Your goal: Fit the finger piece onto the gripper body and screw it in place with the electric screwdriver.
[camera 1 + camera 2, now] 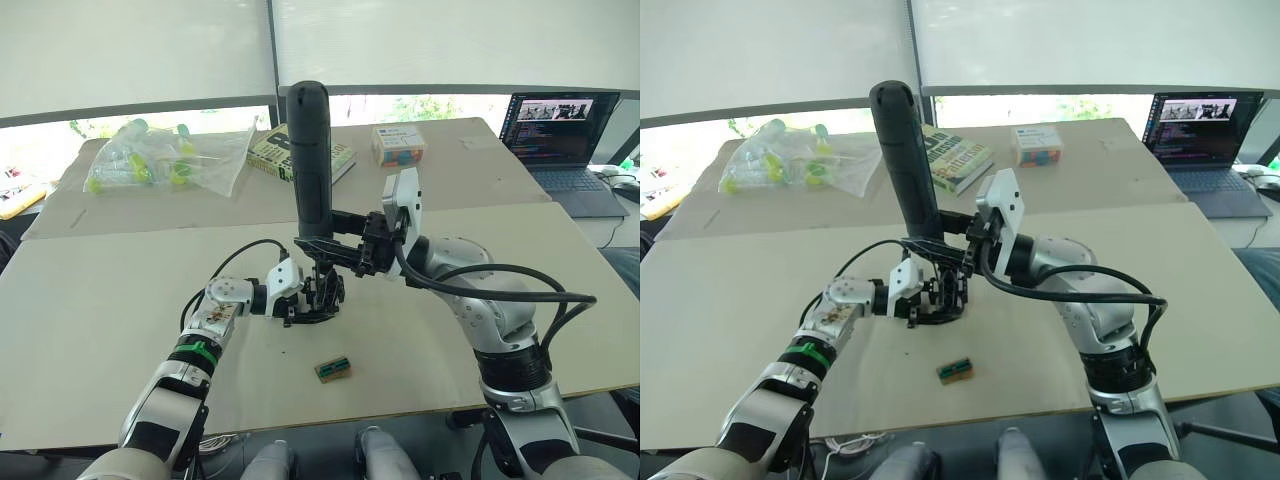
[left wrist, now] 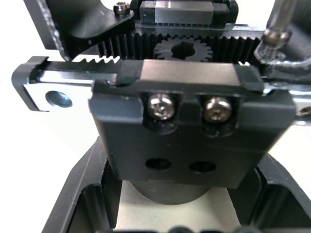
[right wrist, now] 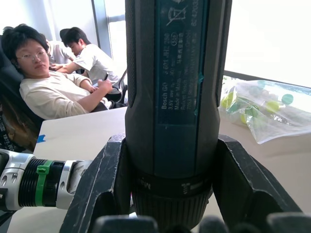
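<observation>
Right gripper (image 1: 335,247): clamped on electric screwdriver (image 1: 310,160), axis upright, bit pointing down | Left gripper (image 1: 300,300): closed around gripper body (image 1: 322,292) on table (image 1: 100,300), directly beneath bit | Finger piece: cannot tell.

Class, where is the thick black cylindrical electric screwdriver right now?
The thick black cylindrical electric screwdriver stands upright at table centre, clamped in the right tool, directly above the small dark gripper body.

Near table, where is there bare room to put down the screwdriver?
The near tan table is bare on its left, out from the left gripper, and on its right beyond the right arm. It is crowded at the middle: the black electric screwdriver, small dark gripper body and tan-and-green block.
</observation>
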Tool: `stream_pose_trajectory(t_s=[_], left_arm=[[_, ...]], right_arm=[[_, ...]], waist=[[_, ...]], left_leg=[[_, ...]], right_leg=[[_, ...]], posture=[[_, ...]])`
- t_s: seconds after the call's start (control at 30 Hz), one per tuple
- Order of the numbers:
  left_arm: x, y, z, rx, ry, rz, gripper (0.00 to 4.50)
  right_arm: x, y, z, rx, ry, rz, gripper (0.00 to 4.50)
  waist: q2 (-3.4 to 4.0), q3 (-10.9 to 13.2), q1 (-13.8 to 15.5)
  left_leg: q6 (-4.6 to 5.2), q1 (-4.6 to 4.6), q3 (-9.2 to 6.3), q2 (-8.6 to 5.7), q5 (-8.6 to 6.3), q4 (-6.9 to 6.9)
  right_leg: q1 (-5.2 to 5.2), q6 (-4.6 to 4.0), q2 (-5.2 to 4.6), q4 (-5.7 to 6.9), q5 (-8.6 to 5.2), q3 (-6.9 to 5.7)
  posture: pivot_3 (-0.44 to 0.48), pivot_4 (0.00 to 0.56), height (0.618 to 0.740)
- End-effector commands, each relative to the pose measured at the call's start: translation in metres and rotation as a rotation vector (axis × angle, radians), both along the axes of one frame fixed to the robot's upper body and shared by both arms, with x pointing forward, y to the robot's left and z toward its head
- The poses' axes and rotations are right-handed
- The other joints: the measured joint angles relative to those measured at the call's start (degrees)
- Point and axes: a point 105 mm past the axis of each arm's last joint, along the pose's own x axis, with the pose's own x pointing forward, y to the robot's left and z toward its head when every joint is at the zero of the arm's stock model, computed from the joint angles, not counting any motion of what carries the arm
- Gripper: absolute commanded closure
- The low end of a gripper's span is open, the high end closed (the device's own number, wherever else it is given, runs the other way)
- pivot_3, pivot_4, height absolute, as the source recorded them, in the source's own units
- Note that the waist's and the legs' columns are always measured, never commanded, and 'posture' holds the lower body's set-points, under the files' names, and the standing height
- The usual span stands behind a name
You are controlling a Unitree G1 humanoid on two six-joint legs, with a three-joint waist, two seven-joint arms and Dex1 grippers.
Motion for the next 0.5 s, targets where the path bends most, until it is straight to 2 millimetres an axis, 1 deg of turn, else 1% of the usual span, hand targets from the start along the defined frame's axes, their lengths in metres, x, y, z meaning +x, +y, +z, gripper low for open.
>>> stream_pose_trajectory(t_s=[0.03, 0.3, 0.5], left_arm=[[0.003, 0.003, 0.015, -0.007, -0.069, -0.004, 2.16], [0.003, 0.001, 0.013, -0.007, -0.066, -0.006, 2.16], [0.003, 0.0, 0.013, -0.008, -0.066, -0.007, 2.16]], right_arm=[[0.004, -0.002, -0.006, -0.03, 0.026, -0.013, 2.59], [-0.009, 0.008, -0.007, -0.054, -0.018, 0.045, 2.59], [-0.009, 0.01, -0.013, -0.07, -0.022, 0.046, 2.59]], waist=[[0.0, 0.0, 0.0], [0.0, 0.0, -0.01], [-0.01, -0.01, 0.01]], left_leg=[[0.0, 0.0, 0.0, 0.0, 0.0, 0.0], [0.0, 0.0, 0.0, 0.0, 0.0, 0.0], [0.0, 0.01, 0.0, 0.0, 0.0, 0.0]], right_leg=[[0.0, 0.0, 0.0, 0.0, 0.0, 0.0], [0.0, 0.0, 0.0, 0.0, 0.0, 0.0], [0.0, 0.0, 0.0, 0.0, 0.0, 0.0]], posture=[[0.0, 0.15, 0.74], [0.0, 0.15, 0.74], [0.0, 0.15, 0.74]])
